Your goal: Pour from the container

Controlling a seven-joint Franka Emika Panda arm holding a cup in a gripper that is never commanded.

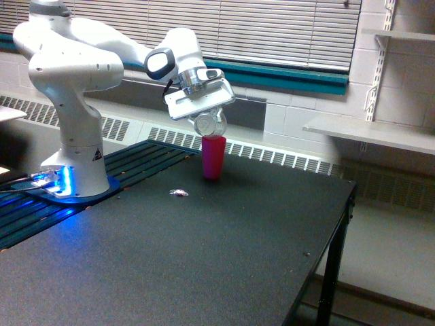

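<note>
My gripper (207, 121) holds the clear cup (209, 124) tight, tipped right over the pink tumbler (213, 157) on the black table (224, 258). A small bit (179, 193) lies nearby.

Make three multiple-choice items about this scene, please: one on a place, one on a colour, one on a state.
1. Where is the clear cup?
A. directly above the pink cup
B. lying on the table
C. on the wall shelf

2. What colour is the table?
A. white
B. black
C. green

3. How is the pink cup standing?
A. tipped over
B. upside down
C. upright

Answers: 1 A, the pincer holds the clear cup just over the pink cup's rim. 2 B, its top is dark black. 3 C, it stands on its base with the opening up.
</note>
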